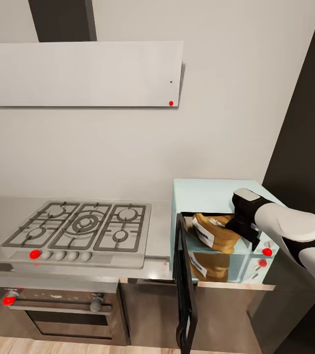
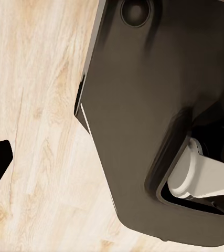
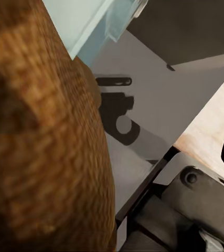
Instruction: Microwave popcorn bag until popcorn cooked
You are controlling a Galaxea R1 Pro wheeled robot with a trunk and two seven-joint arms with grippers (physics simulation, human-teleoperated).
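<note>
The popcorn bag (image 1: 215,231) sits tilted in the mouth of the microwave (image 1: 211,192), whose door (image 1: 184,290) hangs open toward the robot. The microwave stands on the tabletop (image 1: 159,268) just beside the gas hob (image 1: 78,227). The right claw (image 1: 243,227) is at the bag's side, at the front of the oven cavity; the bag's coarse weave (image 3: 43,136) looms large and very close to the right wrist camera, yet the claw does not have it clamped: one fingertip shows at the edge of the view, standing wide open. The left claw is open too; its wrist camera looks down on wooden floor (image 2: 33,105) and the robot's dark base (image 2: 143,105).

The bag looks soft and light, a woven sack that will sag and fold under pressure rather than hold shape. Its rough cloth should give good friction. The rolled rim or upper side seems the safest place to pinch, keeping the opening upward so the contents do not spill.
</note>
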